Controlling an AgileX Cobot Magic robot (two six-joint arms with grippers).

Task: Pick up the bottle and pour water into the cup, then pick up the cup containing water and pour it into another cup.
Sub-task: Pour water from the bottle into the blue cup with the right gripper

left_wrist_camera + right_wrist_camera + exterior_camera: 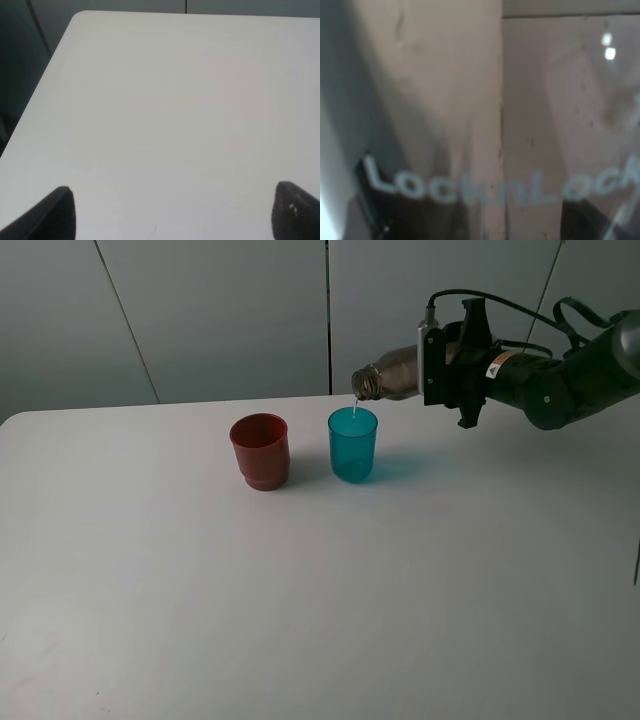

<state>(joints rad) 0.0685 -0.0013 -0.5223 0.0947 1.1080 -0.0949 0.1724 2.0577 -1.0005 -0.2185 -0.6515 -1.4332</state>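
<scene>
The right tool (437, 365) is clamped on the bottle (392, 373). The bottle lies almost flat, with its mouth just above the teal cup (352, 443). A thin trickle seems to fall in. The red cup (260, 450) stands just beside the teal cup, on the side away from the bottle. The left tool (172, 215) has its fingers apart and holds nothing, above the worktop (175, 100).
</scene>
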